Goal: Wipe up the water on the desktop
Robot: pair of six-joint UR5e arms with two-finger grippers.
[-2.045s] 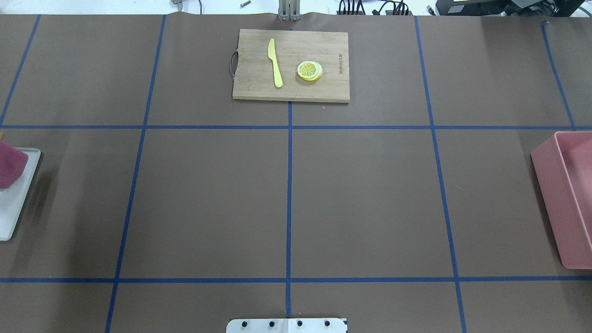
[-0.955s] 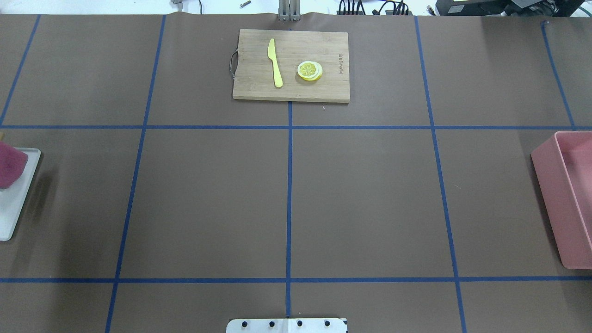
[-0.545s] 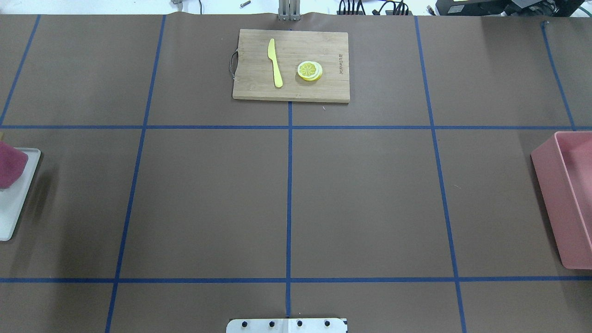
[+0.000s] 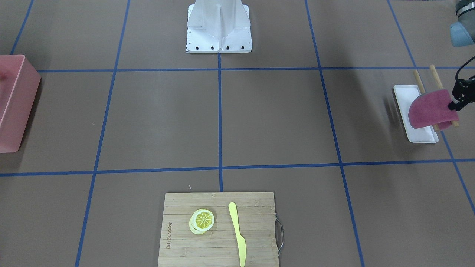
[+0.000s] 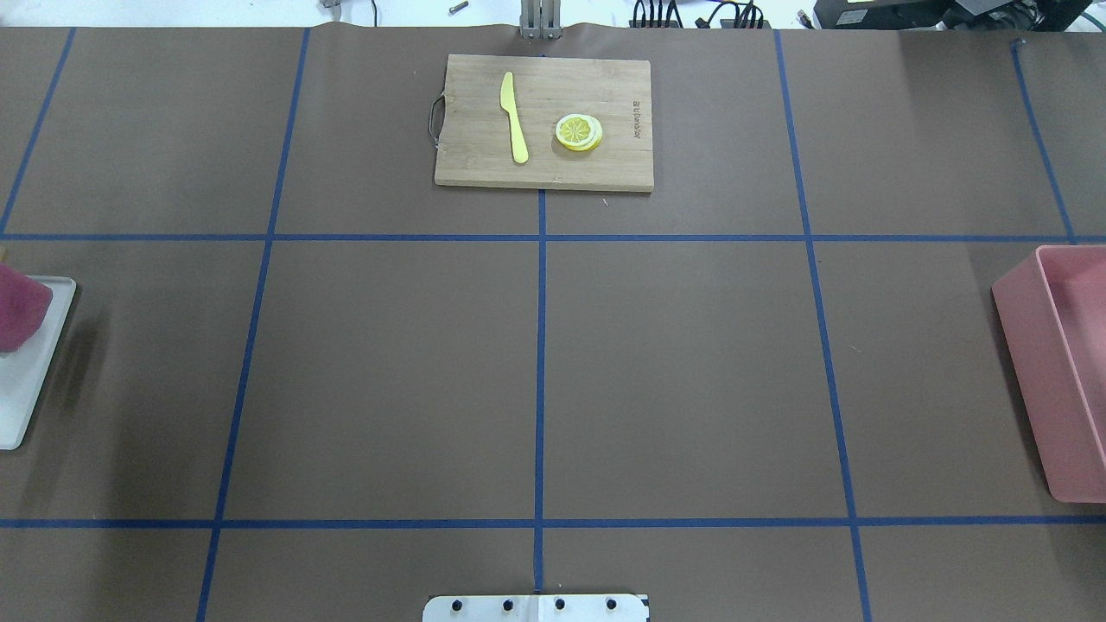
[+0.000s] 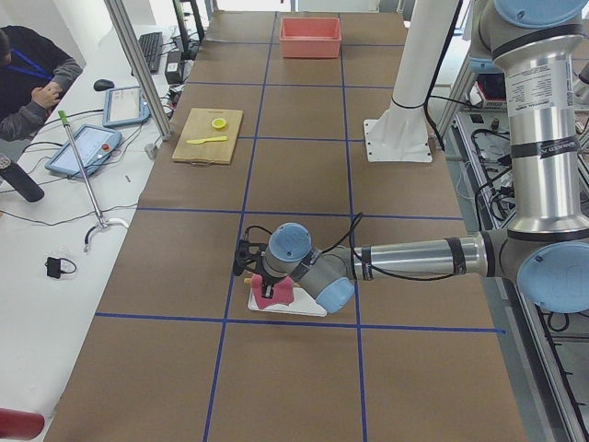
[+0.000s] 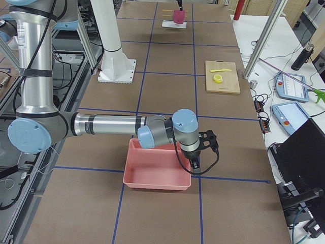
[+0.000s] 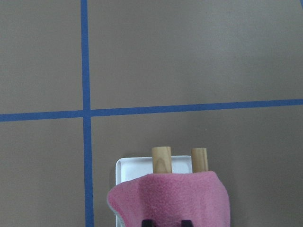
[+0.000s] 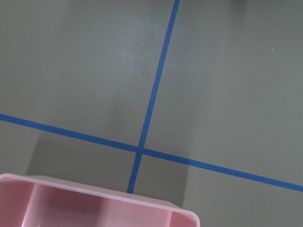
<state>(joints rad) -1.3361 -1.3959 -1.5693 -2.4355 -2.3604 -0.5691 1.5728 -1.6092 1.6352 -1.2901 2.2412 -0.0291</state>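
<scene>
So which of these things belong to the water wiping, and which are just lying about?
Belongs to the job: the desktop (no water shows on it); the pink cloth draped over wooden rods above the white tray; the left gripper at that cloth.
Lying about: the cutting board with the yellow knife and lemon slices; the pink bin.

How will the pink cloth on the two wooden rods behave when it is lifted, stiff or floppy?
Probably floppy: the pink cloth drapes over the wooden rods and sags at its sides. Its fuzzy fleece surface suggests it is light and not slippery. It may catch on the rods, which lie across the white tray, when lifted.
</scene>
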